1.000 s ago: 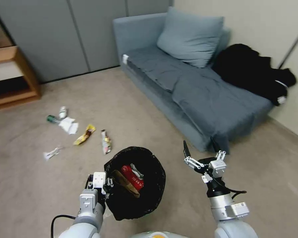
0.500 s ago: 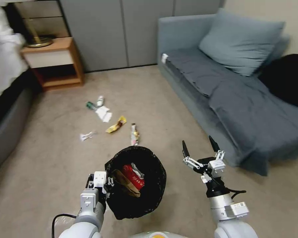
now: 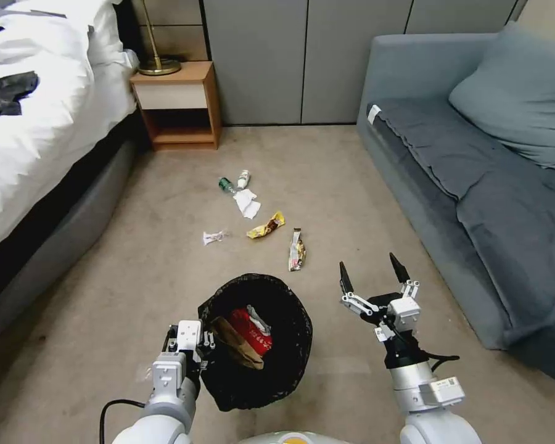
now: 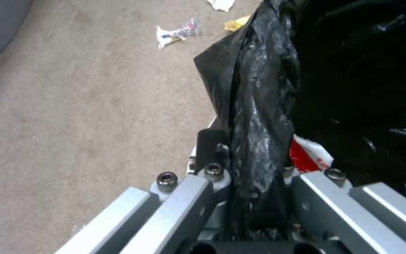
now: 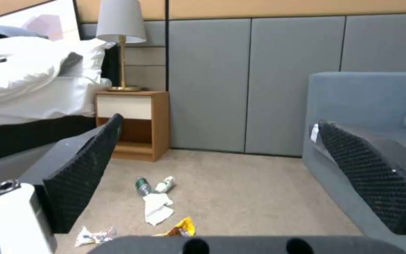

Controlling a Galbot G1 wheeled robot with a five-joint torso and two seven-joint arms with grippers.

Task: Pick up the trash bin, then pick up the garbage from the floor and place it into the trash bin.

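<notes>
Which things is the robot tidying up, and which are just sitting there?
For the job: bin, held by left gripper; right gripper, open; bottles, tissue, wrappers on the floor.

Just there: bed, nightstand, lamp, sofa.

Trash bin (image 3: 271,370) low at centre off the floor (image 3: 364,185), left hand (image 3: 194,345) clamped on its near-left rim, right hand (image 3: 373,277) just right of it, fingers apart. Inside the bin, a packet (image 3: 251,330) beside a paper piece (image 3: 231,342). Ahead on the floor: wrapper (image 3: 297,250) nearest, two more wrappers farther left, then tissue (image 3: 247,202) and two bottles (image 3: 235,181). Bed (image 3: 37,123) left, sofa (image 3: 475,179) right, nightstand (image 3: 177,105) behind.
</notes>
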